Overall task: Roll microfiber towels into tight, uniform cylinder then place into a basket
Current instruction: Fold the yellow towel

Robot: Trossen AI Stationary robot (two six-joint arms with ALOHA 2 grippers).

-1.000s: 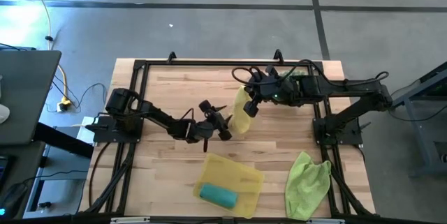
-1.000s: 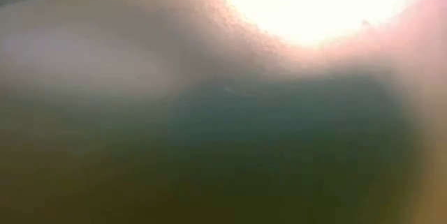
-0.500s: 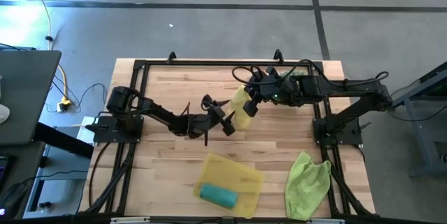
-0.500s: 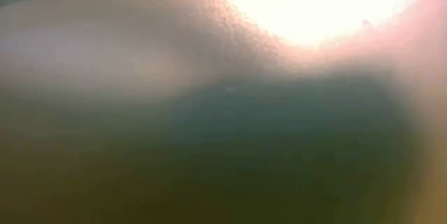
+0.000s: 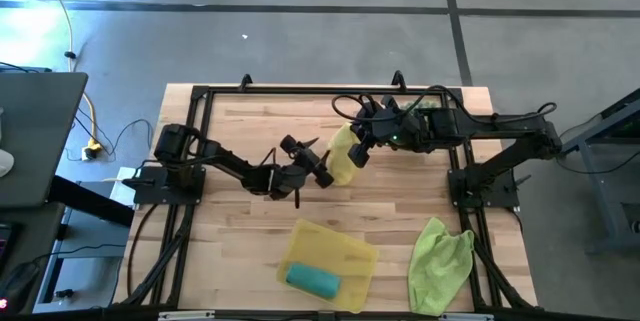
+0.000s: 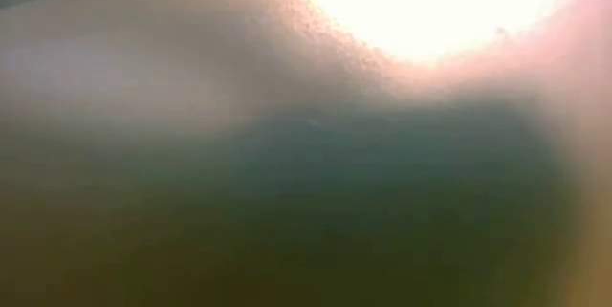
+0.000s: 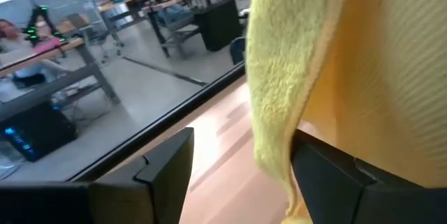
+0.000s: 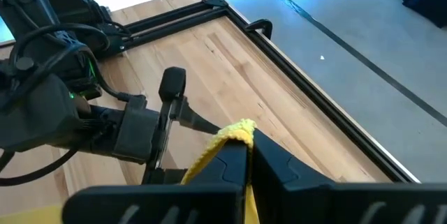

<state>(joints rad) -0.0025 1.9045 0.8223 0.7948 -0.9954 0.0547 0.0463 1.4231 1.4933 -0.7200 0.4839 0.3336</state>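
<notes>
A bright yellow towel [image 5: 342, 155] hangs over the middle of the table from my right gripper [image 5: 358, 147], which is shut on its top. My left gripper [image 5: 316, 167] stands open just left of it. In the left wrist view the towel's side edge [image 7: 274, 112] hangs down between the open fingers, close to one finger [image 7: 328, 172]. A teal towel [image 5: 313, 279], rolled up, lies in the yellow basket [image 5: 345, 249] near the front edge. A lime green towel [image 5: 440, 261] lies crumpled at the front right. My right gripper pinches a top corner of the yellow towel [image 8: 236, 132] between its two shut fingers, slanting down from the table's right. The towel hangs slack below them; whether its lower end reaches the table I cannot tell. My left gripper: whether a finger touches the towel's edge I cannot tell.
A black frame [image 5: 200, 96] runs around the wooden table top. Both arms meet over the table's middle. Bare wood lies along the far edge and at the front left. A desk with cables [image 5: 40, 131] stands beyond the left edge.
My left gripper has moved a little toward the far edge and up to the hanging yellow towel, rolling slightly, and has stayed open. My right gripper has kept still with the towel.
</notes>
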